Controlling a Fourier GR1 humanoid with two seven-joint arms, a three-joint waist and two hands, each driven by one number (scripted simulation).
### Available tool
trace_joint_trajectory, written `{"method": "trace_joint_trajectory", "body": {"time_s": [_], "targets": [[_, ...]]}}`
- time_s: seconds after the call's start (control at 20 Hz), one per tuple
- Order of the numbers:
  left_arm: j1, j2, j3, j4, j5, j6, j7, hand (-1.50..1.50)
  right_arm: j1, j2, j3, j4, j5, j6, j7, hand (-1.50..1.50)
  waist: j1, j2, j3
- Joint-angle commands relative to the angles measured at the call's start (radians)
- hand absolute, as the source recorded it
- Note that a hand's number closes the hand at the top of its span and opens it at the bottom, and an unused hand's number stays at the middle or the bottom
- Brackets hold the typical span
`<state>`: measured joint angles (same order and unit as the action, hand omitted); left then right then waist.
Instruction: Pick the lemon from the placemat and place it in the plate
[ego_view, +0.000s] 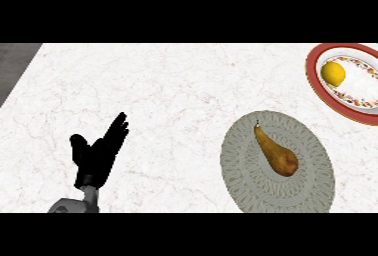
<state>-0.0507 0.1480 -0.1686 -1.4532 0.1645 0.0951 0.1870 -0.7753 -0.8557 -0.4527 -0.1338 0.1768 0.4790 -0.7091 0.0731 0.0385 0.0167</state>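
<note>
Now, largest first.
Counter (162, 100): pale marble, spans the view.
Placemat (310, 170): grey, round, patterned; carries only a brown pear (277, 152), no lemon.
Plate (319, 86): red-rimmed, far right, cut by the edge.
Left hand (97, 152): resting at lower left, fingers straight and open, holding nothing.
Right hand: out of view.
Lemon (334, 73): already lying in the plate; likely light, stiff, smooth-skinned, prone to rolling; best taken across its middle from above.

A white marble counter (170, 95) with faint pinkish veins fills the view; a dark grey strip (15, 62) borders its far-left corner.
</note>
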Motion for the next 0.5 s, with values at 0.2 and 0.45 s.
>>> {"method": "trace_joint_trajectory", "body": {"time_s": [0.2,0.45], "targets": [[0.033,-0.008,-0.007,0.01,-0.003,0.009,0.021,0.0,0.111,-0.068,0.054,-0.053,0.044,0.191,-0.132,-1.5,-0.021,-0.006,-0.003],[0.021,0.013,0.025,0.023,0.012,-0.002,0.023,0.0,0.163,-0.066,0.075,-0.085,0.055,0.171,-0.185,-1.5,-0.026,-0.005,-0.002]]}}
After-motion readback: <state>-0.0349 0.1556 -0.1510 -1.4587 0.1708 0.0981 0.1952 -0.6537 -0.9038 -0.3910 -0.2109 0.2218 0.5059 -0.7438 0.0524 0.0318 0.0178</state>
